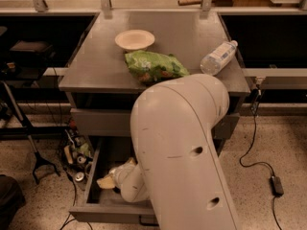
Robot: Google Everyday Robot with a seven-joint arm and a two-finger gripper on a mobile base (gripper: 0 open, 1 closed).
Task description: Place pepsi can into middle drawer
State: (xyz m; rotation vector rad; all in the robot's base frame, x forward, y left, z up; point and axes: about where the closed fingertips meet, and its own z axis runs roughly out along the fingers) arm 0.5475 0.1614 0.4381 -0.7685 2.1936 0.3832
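Observation:
The middle drawer is pulled open at the bottom of the grey cabinet. My large white arm reaches down into it from the right. My gripper is inside the drawer box, near its left side and low over the drawer floor. The pepsi can is not visible; the arm and wrist cover most of the drawer's inside, so I cannot tell whether it is in the drawer.
On the cabinet top lie a white bowl, a green chip bag and a clear water bottle. The upper drawer front is shut. Cables and small clutter lie on the floor at the left; a cord with an adapter lies at the right.

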